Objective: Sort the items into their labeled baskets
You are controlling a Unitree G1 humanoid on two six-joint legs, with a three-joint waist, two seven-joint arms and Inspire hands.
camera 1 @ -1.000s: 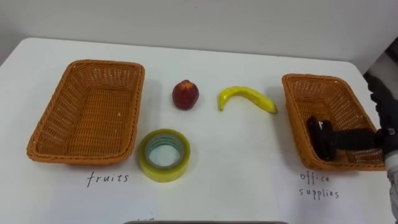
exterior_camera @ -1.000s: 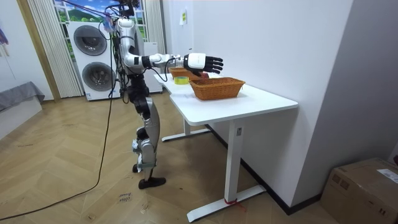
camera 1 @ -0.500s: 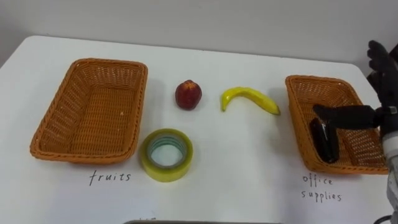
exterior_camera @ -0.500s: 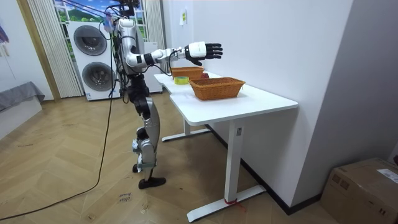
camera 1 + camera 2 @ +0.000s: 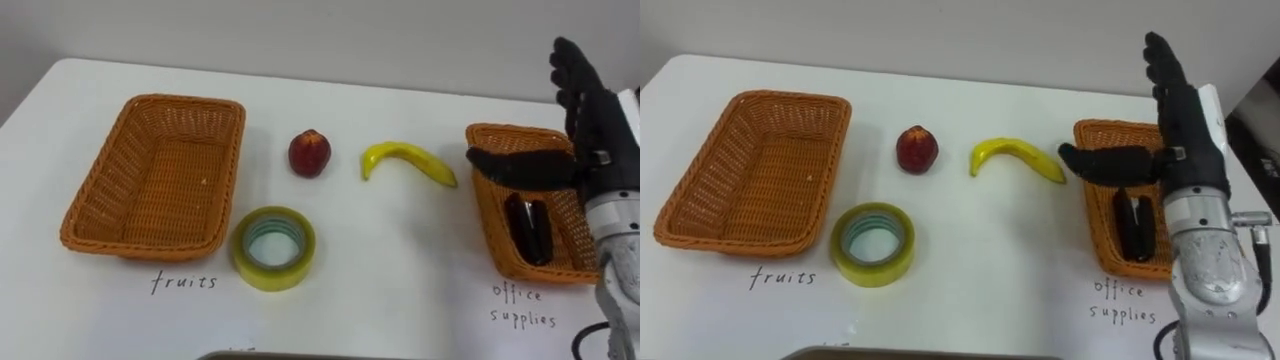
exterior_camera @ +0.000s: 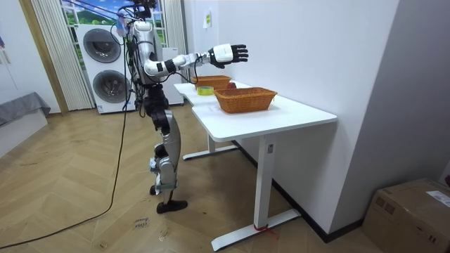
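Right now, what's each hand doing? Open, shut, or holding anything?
Right hand: open, fingers straight, holding nothing, up over the office supplies basket.
Left hand: cannot be told.

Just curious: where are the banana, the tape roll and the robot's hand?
banana [image 5: 408, 157], left eye view, middle of its curve.
tape roll [image 5: 275, 276], left eye view, near side of the ring.
right hand [image 5: 1185, 130], right eye view, its palm.

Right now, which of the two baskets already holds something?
The right basket, below the open right hand: a dark object lies inside it. The left basket shows only bare wicker.
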